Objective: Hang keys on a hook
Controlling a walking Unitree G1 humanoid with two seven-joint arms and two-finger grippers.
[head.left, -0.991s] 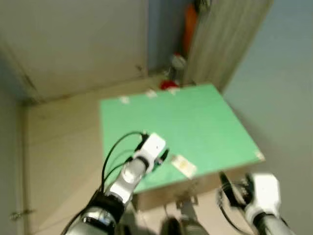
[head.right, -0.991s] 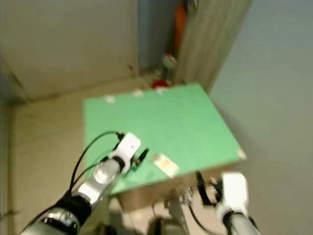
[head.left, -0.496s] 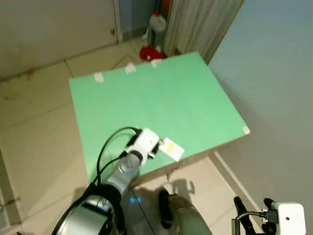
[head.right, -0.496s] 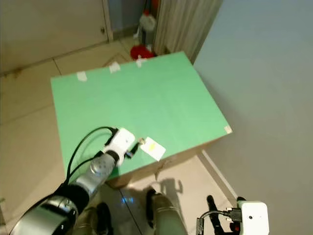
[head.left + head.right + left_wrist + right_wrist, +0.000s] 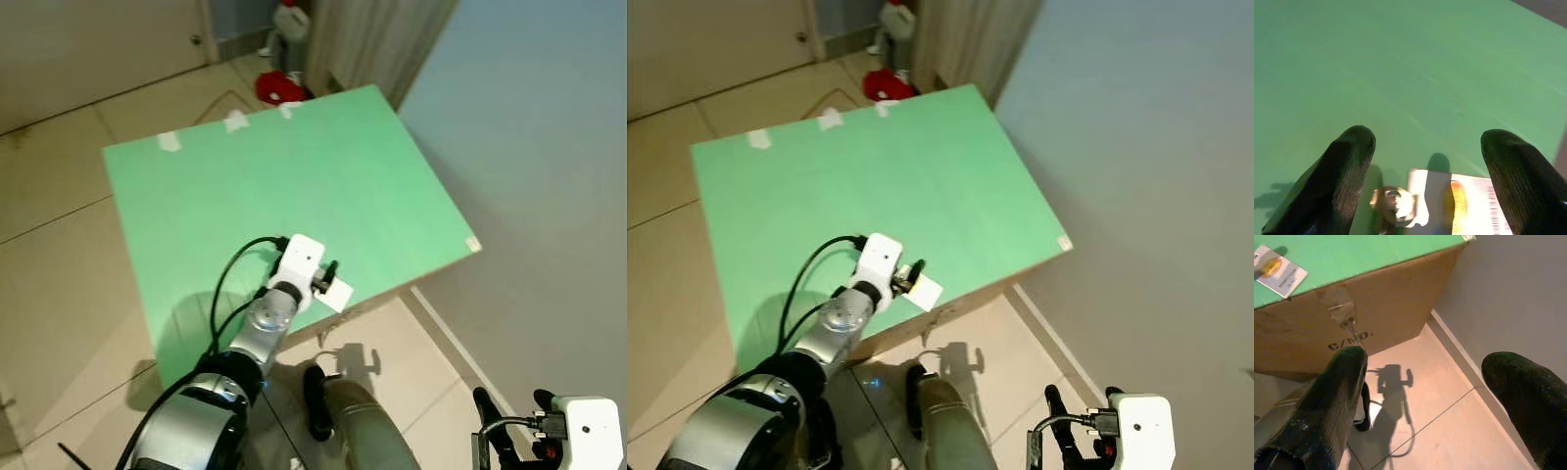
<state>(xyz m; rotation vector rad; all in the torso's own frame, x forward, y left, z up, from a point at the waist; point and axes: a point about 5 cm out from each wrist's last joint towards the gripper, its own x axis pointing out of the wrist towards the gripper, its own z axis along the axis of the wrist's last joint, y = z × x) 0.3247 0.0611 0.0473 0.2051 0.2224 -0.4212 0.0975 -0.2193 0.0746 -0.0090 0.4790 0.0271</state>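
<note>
The keys are a small metal ring on a white tag with a yellow spot. They lie on the green table top close to its front edge, the tag flat on the green. My left gripper hovers right over them, open. In the left wrist view its two black fingers stand either side of the ring and tag without touching them. My right gripper is held up beside the box, open over the floor with nothing between its fingers.
The table is a cardboard box with a green top, standing against a grey wall. Behind it are a red object, a white bottle and a wooden panel. Tiled floor spreads to the left.
The camera has shifted and sharpened. My left gripper has moved forward over the keys' tag. My right arm has moved at about the same height, still at the right.
</note>
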